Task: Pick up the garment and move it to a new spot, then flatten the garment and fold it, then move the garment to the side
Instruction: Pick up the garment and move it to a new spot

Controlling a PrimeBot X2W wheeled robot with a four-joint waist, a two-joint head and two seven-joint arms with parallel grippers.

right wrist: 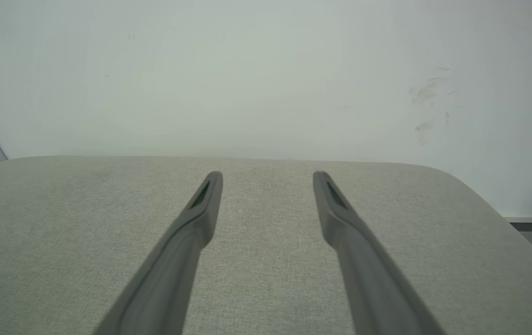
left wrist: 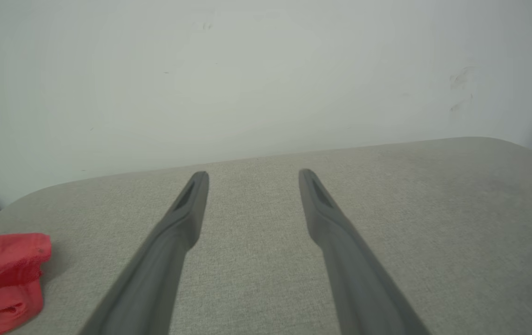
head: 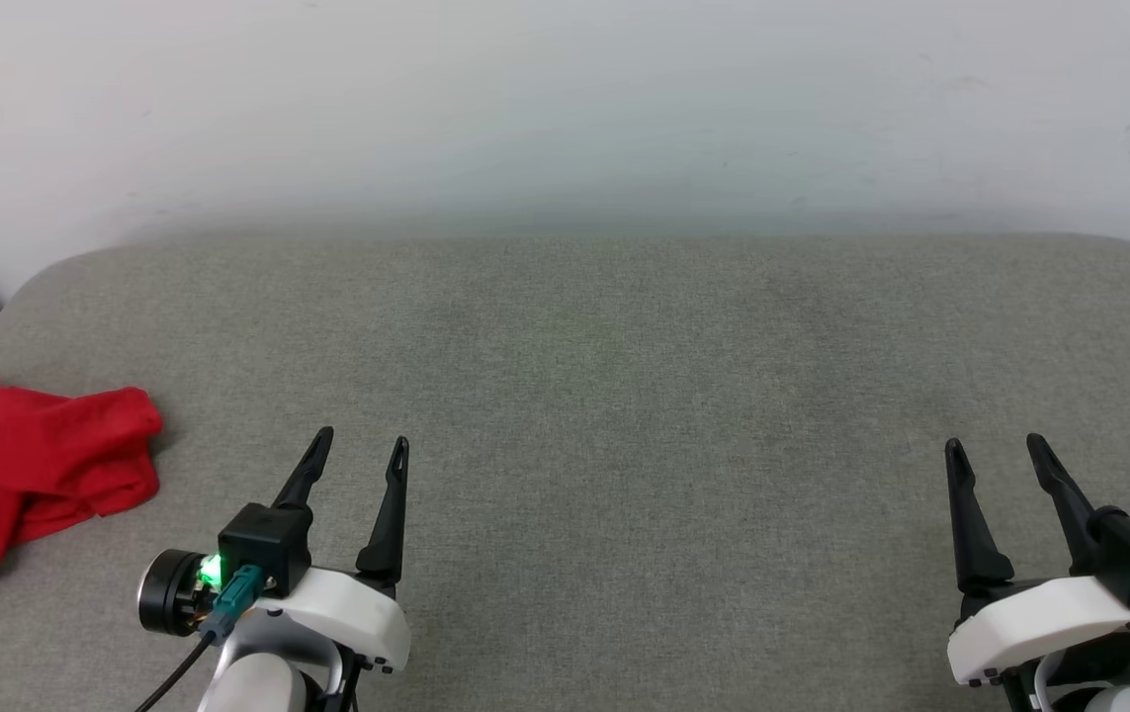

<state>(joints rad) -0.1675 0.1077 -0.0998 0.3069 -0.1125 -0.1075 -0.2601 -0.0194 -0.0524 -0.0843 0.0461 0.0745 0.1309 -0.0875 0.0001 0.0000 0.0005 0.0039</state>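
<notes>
So there's just one garment (head: 41, 465) here, a crumpled red heap with a bit of white striped trim, sitting at the far left edge of the grey fabric surface (head: 624, 396), off to the left of the left gripper (head: 363, 438). Two grippers total, counting the right gripper (head: 994, 442). Each has two dark fingers, spread wide and gripping nothing. One pale wall (head: 565, 99) behind.

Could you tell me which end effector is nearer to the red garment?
Left. The left end effector sits just right of the garment, not touching; the right end effector is far to its right.
</notes>
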